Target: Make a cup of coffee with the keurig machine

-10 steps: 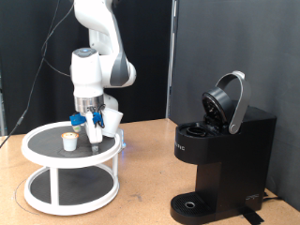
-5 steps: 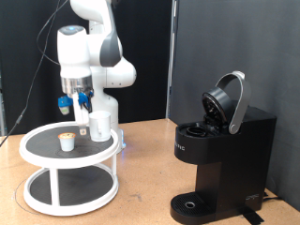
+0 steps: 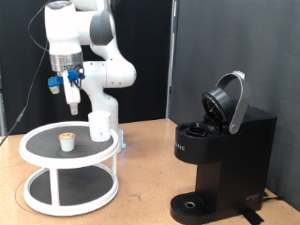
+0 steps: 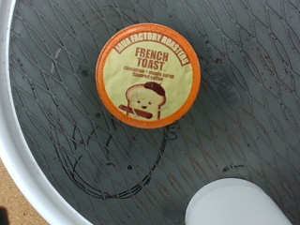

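The white cup (image 3: pixel 100 126) stands upright on the dark top shelf of a round white two-tier stand (image 3: pixel 70 160), with a small tan-topped pod (image 3: pixel 67 142) to its left in the exterior view. My gripper (image 3: pixel 71 99) hangs open and empty well above the pod, touching nothing. The wrist view looks straight down on the orange-rimmed "French Toast" pod (image 4: pixel 148 75) and part of the cup's rim (image 4: pixel 239 202); no fingers show there. The black keurig machine (image 3: pixel 220 155) stands at the exterior view's right with its lid raised.
The stand's white rim (image 4: pixel 23 178) curves past the pod in the wrist view. A wooden table (image 3: pixel 145 178) carries the stand and the machine, with a gap between them. Black curtains hang behind.
My gripper has risen from beside the cup on the stand and moved up and toward the exterior view's left. The cup has come to stand upright on the shelf. The pod and machine have not moved.
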Action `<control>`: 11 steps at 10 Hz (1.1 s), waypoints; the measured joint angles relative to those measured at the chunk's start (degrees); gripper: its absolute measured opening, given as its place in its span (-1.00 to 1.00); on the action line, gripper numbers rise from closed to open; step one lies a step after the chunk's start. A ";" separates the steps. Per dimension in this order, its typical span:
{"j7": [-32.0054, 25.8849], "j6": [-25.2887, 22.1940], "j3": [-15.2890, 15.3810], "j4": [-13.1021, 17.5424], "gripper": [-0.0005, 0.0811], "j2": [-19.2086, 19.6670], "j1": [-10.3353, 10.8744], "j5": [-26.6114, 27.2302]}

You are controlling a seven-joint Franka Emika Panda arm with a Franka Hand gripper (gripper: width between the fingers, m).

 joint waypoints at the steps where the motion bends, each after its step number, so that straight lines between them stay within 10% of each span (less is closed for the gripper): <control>1: 0.00 0.30 -0.10 -0.13 0.81 0.00 -0.01 0.00; 11: -2.08 6.46 -3.53 -1.60 0.81 2.56 -1.34 -3.17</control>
